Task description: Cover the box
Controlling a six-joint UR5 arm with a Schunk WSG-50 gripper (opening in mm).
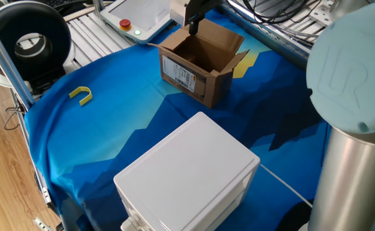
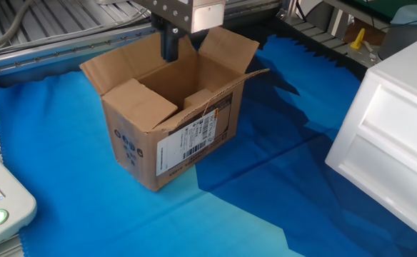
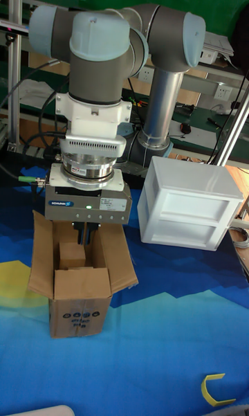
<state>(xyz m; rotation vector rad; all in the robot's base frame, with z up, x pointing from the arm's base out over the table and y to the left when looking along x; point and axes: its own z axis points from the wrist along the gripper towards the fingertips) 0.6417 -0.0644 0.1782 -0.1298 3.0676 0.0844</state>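
Note:
The box (image 1: 200, 64) is a small brown carton standing on the blue cloth, its top open and a barcode label (image 2: 187, 146) on one side. One end flap (image 2: 141, 100) leans inward over the opening, and the other flaps stand up or splay outward. My gripper (image 2: 169, 51) hangs over the box's far side, fingertips just inside the rim near the back wall. The tall fixed view has the gripper (image 3: 86, 236) dipping into the box (image 3: 79, 298) from above. Its dark fingers look pressed together with nothing between them.
A large white plastic box (image 1: 187, 173) sits near the box (image 2: 394, 135). A yellow U-shaped piece (image 1: 81, 95) lies on the blue cloth (image 1: 110, 135). A white pendant with a red button (image 1: 136, 16) and a black round unit (image 1: 30, 38) lie beyond the table edge.

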